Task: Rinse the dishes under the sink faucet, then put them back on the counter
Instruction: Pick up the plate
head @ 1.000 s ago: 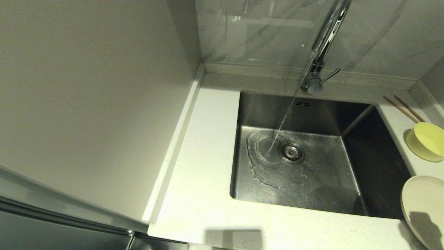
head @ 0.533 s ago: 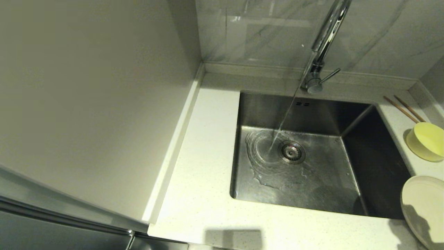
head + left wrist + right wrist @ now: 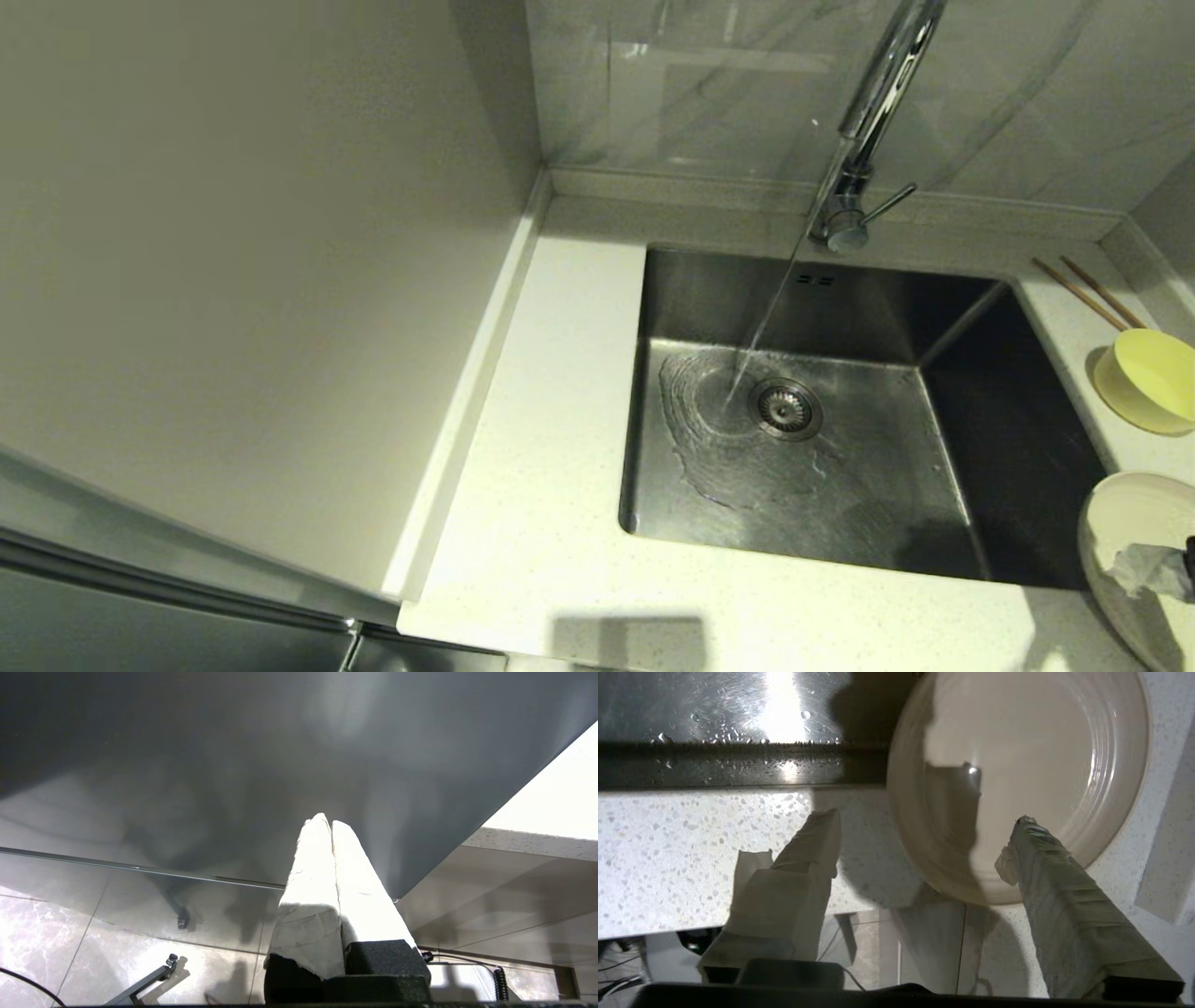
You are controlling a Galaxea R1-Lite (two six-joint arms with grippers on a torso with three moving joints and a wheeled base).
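The right gripper (image 3: 924,840) has its two taped fingers (image 3: 1045,858) spread wide apart, and they hold nothing. One finger hangs over the plate (image 3: 1031,756). The other finger hangs over the white speckled bench (image 3: 691,830), just beside the plate's rim. Neither finger touches the plate. In the head view only the tip of this gripper (image 3: 1153,565) shows, coming in from the right edge, over the plate (image 3: 1125,509).

The plate is big, round, flat and cream-white. It lies on the bench (image 3: 551,485) by the sink's front right corner, and part of it pokes out over the sink's edge. Farther back along the sink's right side sits the small yellow-green bowl (image 3: 1150,381). Behind the bowl lie the two thin brown chopsticks (image 3: 1088,292), side by side, near the bench's back right corner.

The sink (image 3: 709,299) is square, deep and made of shiny steel. The tall chrome faucet (image 3: 873,121) stands at its back edge. A thin stream of water (image 3: 766,317) runs down and lands just beside the round drain (image 3: 786,408), and a puddle spreads there.

The left gripper (image 3: 331,826) is parked beside a grey cabinet (image 3: 233,765), above the tiled floor (image 3: 46,933). Its fingers are pressed together and hold nothing.
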